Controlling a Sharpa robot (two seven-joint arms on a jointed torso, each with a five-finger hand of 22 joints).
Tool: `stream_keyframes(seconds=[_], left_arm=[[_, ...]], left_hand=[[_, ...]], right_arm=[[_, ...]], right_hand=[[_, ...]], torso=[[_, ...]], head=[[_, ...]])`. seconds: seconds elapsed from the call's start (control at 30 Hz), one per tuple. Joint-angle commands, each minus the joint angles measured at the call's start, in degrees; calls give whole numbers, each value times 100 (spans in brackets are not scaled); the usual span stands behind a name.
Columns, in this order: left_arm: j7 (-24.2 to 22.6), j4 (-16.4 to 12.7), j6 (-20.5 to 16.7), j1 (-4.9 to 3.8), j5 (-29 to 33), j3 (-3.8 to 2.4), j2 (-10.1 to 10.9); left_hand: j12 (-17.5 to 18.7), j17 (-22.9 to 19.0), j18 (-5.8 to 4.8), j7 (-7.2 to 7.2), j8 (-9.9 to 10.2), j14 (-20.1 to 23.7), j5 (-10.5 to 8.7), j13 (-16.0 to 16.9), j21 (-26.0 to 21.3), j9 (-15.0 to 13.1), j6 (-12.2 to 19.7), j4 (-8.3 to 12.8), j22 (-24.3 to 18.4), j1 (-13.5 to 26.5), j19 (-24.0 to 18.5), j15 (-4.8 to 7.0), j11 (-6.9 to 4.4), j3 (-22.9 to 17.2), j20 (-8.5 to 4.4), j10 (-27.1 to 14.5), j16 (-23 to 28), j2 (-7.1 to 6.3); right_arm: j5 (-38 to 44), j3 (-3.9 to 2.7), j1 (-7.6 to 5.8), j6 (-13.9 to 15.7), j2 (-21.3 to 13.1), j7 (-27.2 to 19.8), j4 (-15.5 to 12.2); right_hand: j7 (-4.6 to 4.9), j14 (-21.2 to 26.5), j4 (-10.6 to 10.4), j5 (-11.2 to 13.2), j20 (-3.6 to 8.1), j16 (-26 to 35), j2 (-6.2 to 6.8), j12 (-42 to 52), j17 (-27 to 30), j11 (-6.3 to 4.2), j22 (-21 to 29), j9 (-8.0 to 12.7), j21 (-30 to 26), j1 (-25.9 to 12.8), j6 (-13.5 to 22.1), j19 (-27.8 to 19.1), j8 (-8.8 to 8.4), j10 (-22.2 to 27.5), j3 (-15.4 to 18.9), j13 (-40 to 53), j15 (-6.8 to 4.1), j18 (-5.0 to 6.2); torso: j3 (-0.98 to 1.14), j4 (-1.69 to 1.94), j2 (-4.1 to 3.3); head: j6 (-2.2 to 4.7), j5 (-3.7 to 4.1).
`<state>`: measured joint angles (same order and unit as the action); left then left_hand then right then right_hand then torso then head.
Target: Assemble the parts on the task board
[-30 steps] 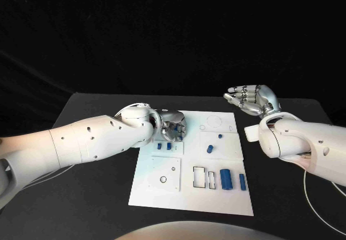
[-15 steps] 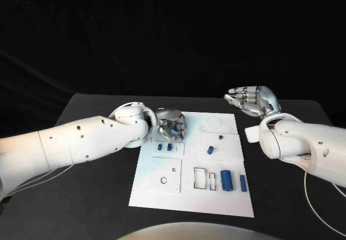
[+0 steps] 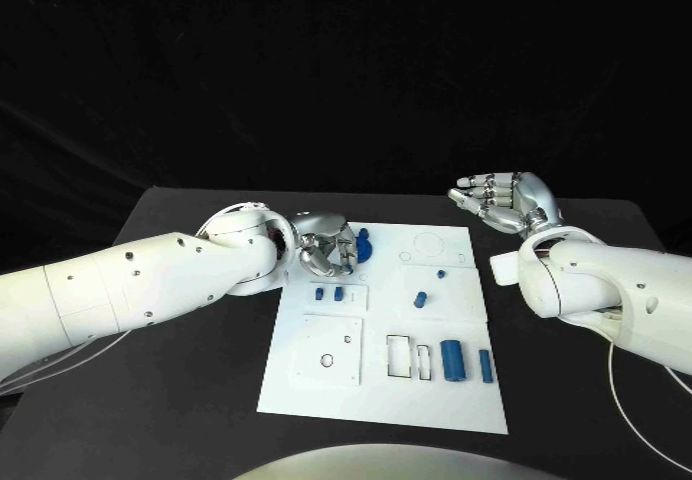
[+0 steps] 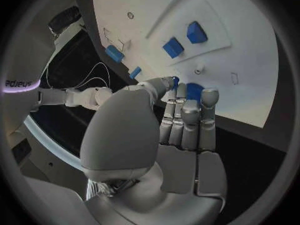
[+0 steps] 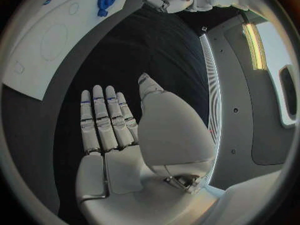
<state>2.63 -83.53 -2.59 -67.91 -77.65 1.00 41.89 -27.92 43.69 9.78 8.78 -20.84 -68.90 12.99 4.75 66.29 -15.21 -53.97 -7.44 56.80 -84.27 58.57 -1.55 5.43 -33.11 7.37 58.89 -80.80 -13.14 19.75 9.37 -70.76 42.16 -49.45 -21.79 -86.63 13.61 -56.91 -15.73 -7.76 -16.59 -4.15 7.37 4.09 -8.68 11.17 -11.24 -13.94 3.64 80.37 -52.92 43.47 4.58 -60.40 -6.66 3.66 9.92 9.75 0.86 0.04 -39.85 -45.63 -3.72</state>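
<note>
Matt white task board (image 3: 433,400), smooth and plastic-looking. Blue parts (image 3: 453,359) look like plain smooth plastic. Both hands, left hand (image 3: 326,247) and right hand (image 3: 505,200), gleam like polished metal. Black table (image 3: 173,400) looks dull.

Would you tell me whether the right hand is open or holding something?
Open: the right hand is raised beside the task board, fingers apart, palm empty.

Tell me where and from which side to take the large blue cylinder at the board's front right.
Grip the large blue cylinder across its middle, coming down from above, fingers on its two long sides. It lies flat, lengthwise away from the robot, so its round flanks are free. The thin blue bar lies close beside it, so there is probably little room on that side.
</note>
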Motion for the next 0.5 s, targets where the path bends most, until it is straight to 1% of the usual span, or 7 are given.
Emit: stream_keyframes(seconds=[0.03,0.2,0.4,0.5], left_arm=[[-49,0,-75,4,-176,-6,37],[-32,35,-42,7,-232,-5,81],[48,80,126,9,-206,-4,102],[75,99,177,9,-202,-2,105]], left_hand=[[28,-7,-107,6,35,-34,-24,-9,17,8,-38,26,0,43,41,-3,-18,21,6,25,-21,6],[35,-18,-109,6,40,-30,-23,-11,24,9,-38,30,10,43,51,-3,-18,20,6,29,-18,1],[43,-35,-108,5,43,-24,-24,-12,21,10,-42,36,6,41,47,-3,-18,19,6,36,-14,-4],[43,-35,-108,5,43,-24,-24,-12,21,10,-42,36,6,41,47,-3,-18,19,6,36,-14,-4]], right_arm=[[74,-1,4,-100,6,-55,0],[74,-1,7,-101,8,-52,5],[74,-1,9,-109,14,-50,10],[74,-1,9,-110,15,-51,12]], right_hand=[[83,-25,13,28,18,17,-25,-12,11,-4,7,8,40,-27,-39,-8,11,-35,24,-1,-28,65],[83,-25,13,27,18,17,-25,-13,12,-4,8,8,41,-28,-39,-6,10,-36,26,-1,-29,65],[83,-26,14,27,19,17,-25,-13,13,-4,9,9,42,-29,-40,-3,9,-36,27,-1,-29,66],[83,-26,14,27,19,17,-25,-13,14,-3,9,9,43,-29,-40,-2,9,-36,27,-1,-29,66]], torso=[[1,-4,2],[1,-3,0],[2,-10,-5],[4,-8,-4]], head=[[-1,-11],[-2,-13],[-6,-22],[-8,-19]])
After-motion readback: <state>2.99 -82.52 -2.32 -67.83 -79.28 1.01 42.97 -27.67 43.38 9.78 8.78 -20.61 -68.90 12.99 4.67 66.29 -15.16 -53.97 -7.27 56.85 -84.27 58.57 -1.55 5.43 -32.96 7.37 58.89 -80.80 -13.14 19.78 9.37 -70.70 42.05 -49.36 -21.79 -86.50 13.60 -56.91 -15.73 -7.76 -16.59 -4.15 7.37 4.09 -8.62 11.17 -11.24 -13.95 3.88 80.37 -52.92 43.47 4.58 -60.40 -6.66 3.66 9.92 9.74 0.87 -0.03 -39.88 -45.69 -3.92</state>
